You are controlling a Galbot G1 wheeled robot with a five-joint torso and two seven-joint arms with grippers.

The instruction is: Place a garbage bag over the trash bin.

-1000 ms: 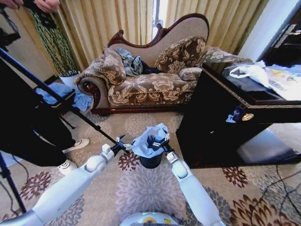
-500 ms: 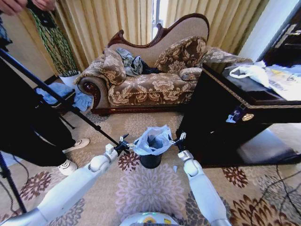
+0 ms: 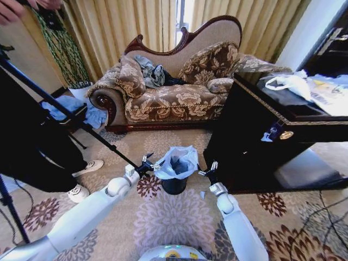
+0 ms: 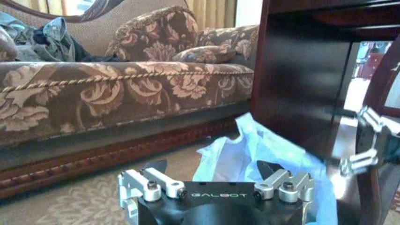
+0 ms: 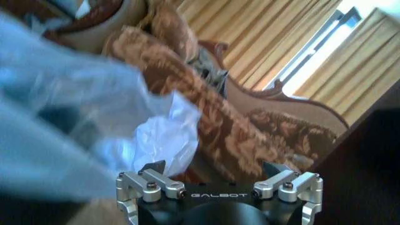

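Note:
The small black trash bin [image 3: 174,186] stands on the patterned carpet in front of me. The pale blue-white garbage bag [image 3: 177,161] is draped over its top, crumpled and spread past the rim, with a dark opening in the middle. My left gripper [image 3: 148,162] is open at the bag's left edge; the left wrist view has the bag [image 4: 250,157] just beyond the spread fingers of that gripper [image 4: 212,166]. My right gripper [image 3: 209,169] is open a short way right of the bag, holding nothing. In the right wrist view the bag [image 5: 119,126] lies ahead of this gripper [image 5: 214,166].
A dark wooden cabinet [image 3: 261,141] stands close to the right of the bin, right beside my right gripper. A floral sofa [image 3: 174,92] is behind. A tripod leg [image 3: 70,117] and a person's feet [image 3: 87,168] are at the left. A small white scrap [image 3: 202,194] lies near the bin.
My right gripper has left the bag's right rim and pulled away to the right and back toward the cabinet. The bag has settled over the bin. The left gripper has edged slightly closer.

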